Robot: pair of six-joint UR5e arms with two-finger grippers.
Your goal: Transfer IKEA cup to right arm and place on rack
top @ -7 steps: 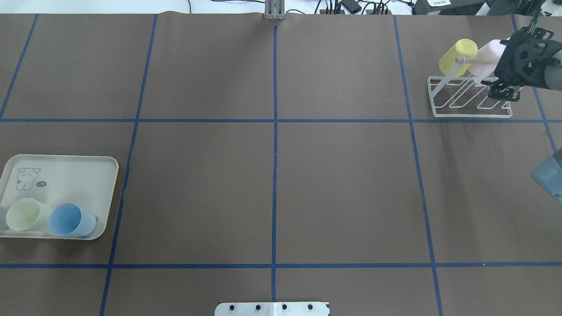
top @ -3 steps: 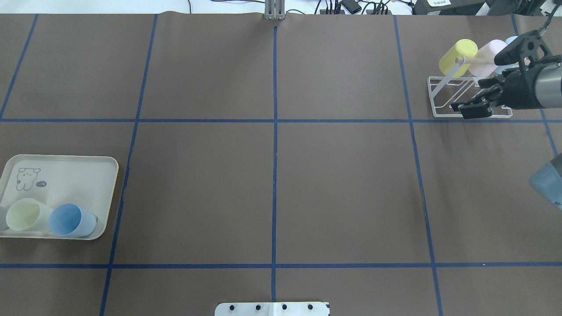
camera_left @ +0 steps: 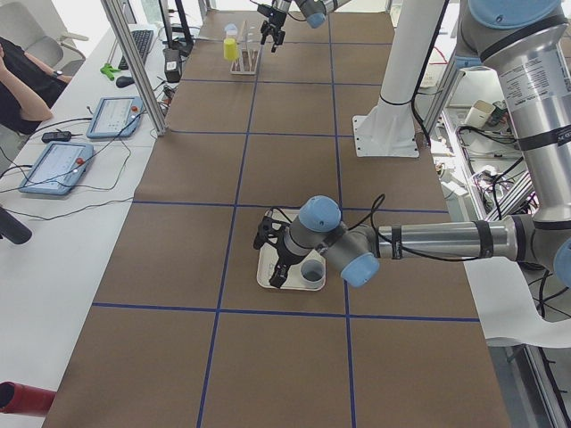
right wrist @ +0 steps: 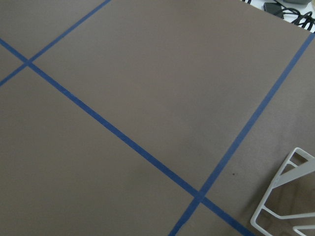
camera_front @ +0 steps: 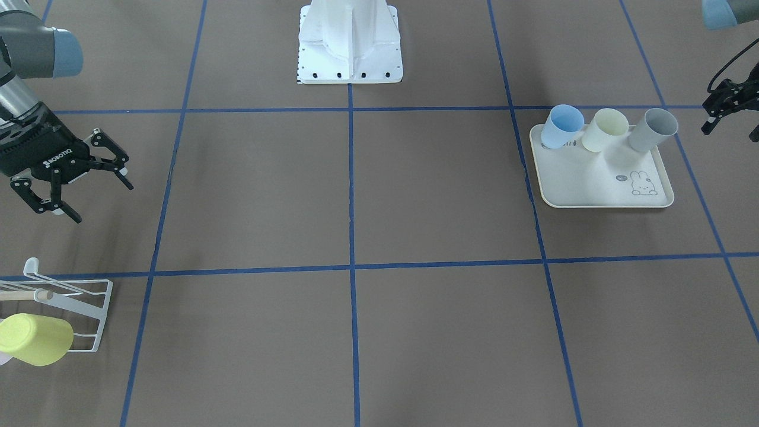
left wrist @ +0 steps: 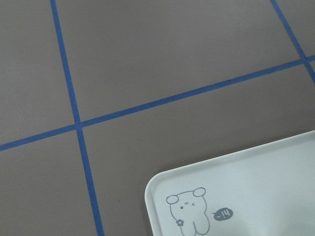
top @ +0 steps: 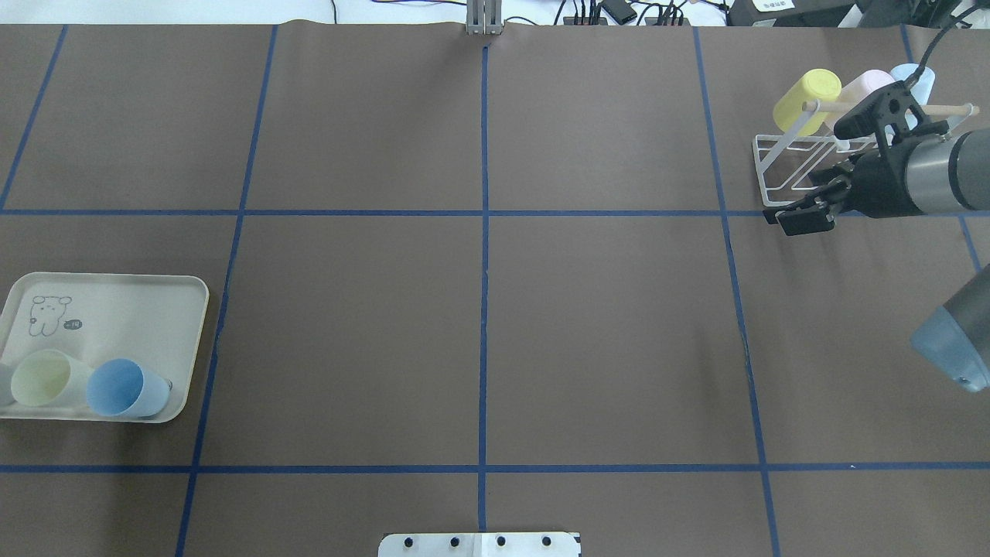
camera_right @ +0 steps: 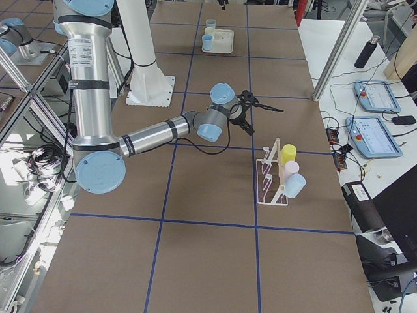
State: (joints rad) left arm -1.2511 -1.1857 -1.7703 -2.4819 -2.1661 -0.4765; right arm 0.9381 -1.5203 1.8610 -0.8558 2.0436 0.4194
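The overhead view looks forward and down; the front view faces it steeply. Both show the rack and the rabbit-print tray.

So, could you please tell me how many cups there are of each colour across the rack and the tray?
Yellow cup: 1
Pink cup: 1
Blue cups: 2
Cream cup: 1
Grey cup: 1
Total: 6

I see a brown table cover gridded with blue tape lines. Upper right of the overhead view: white wire rack with yellow cup, pink cup and pale blue cup. Lower left: cream tray with grey line-drawn bunny print, holding mid-blue cup, pale yellow cup and, in the front view, grey cup.
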